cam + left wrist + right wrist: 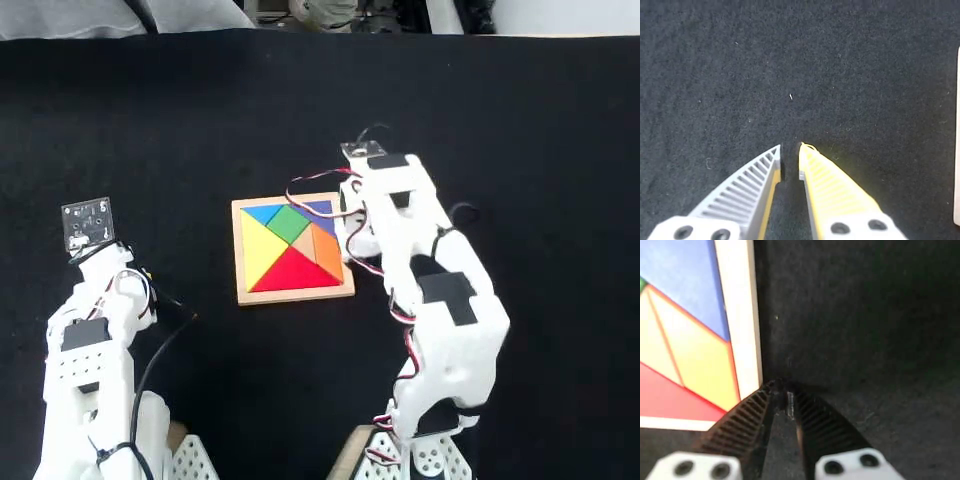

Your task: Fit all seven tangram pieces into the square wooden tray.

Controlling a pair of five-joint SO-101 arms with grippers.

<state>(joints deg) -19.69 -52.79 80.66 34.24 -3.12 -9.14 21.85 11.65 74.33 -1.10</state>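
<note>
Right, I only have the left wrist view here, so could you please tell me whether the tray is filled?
Observer: Yes. In the high view, coloured pieces cover the whole inside of the square wooden tray.
Operator: Thank you. Where is the right tool?
Observer: The right tool is shut, close beside the tray's outer rim, over the black cloth.
Operator: And how does my arm stand relative to the tray?
Observer: Your left tool is off to the tray's side, well apart from it.

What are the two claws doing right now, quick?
Left claw: slightly open, holding nothing.
Right claw: closed, holding nothing.
</note>
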